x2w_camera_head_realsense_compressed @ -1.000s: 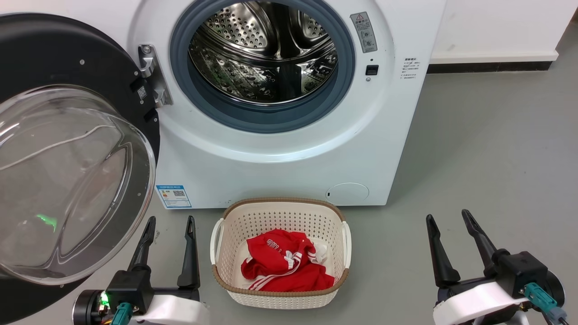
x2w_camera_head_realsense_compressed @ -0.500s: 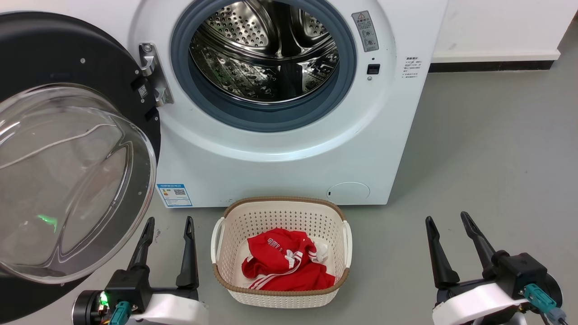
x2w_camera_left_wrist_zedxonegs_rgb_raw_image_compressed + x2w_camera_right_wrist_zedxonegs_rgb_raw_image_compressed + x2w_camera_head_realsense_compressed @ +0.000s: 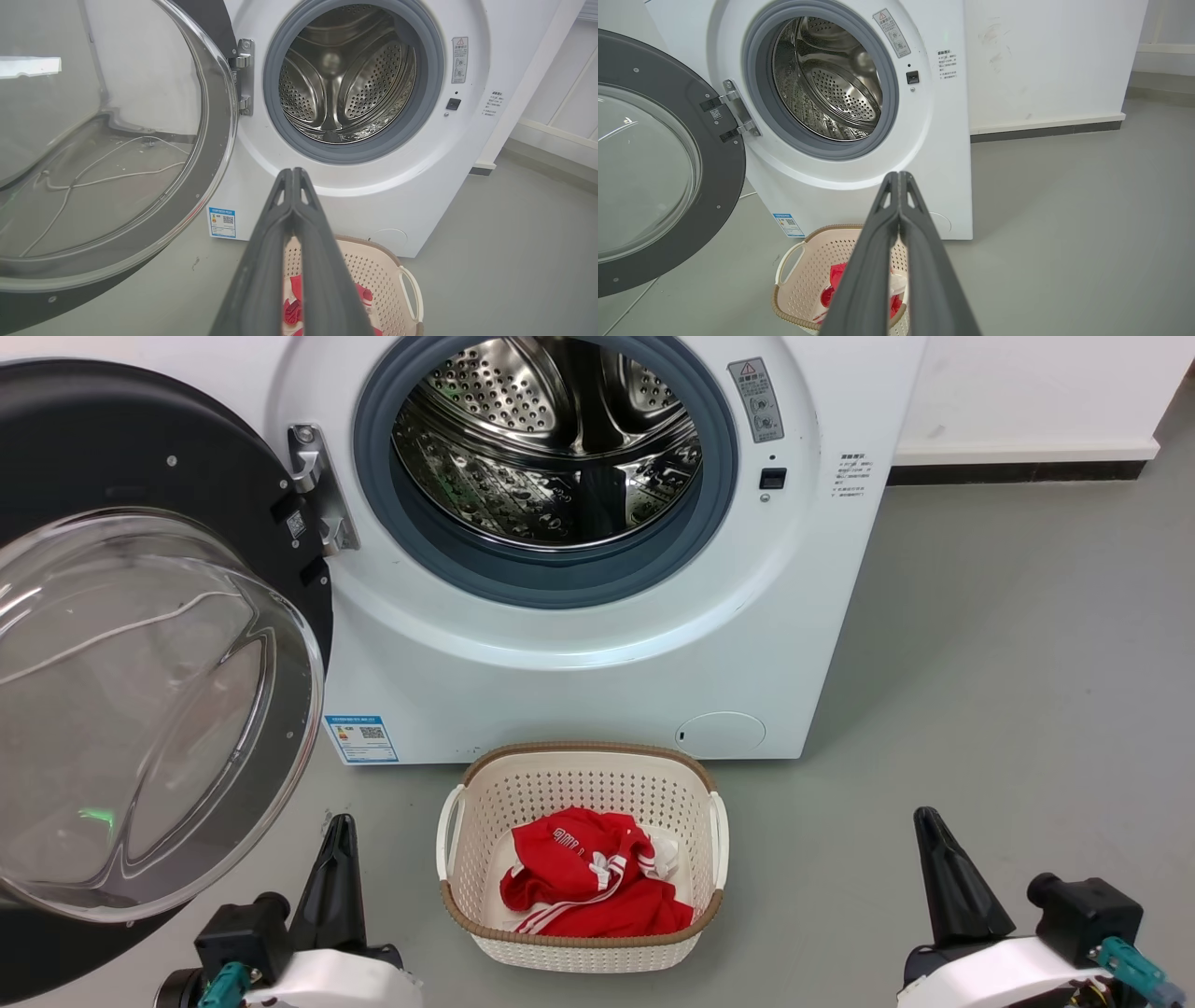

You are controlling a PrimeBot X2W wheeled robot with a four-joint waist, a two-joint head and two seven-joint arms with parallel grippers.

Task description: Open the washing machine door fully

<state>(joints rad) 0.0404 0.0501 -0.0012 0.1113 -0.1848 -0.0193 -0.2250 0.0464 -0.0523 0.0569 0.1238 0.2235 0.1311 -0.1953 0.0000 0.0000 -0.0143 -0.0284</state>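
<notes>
The white washing machine (image 3: 560, 672) stands ahead with its steel drum (image 3: 546, 439) exposed. Its round black door (image 3: 140, 439) with the bulging glass bowl (image 3: 140, 709) hangs swung out wide on the metal hinge (image 3: 313, 490) at the left. Low at the left, just right of the door's bottom edge, my left gripper (image 3: 338, 826) is shut with nothing in it; the left wrist view shows its tips (image 3: 293, 171) pressed together before the machine (image 3: 373, 196). My right gripper (image 3: 929, 821) is shut and empty at the lower right, over bare floor; its tips (image 3: 899, 175) also meet.
A cream perforated basket (image 3: 579, 775) holding a red garment (image 3: 588, 887) sits on the grey floor (image 3: 1008, 691) right in front of the machine, between my two grippers. A white wall with a dark skirting (image 3: 1013, 474) runs behind at the right.
Both grippers were open half a second ago and are now shut. Both have dropped lower in the head view. The door and basket stay where they were.
</notes>
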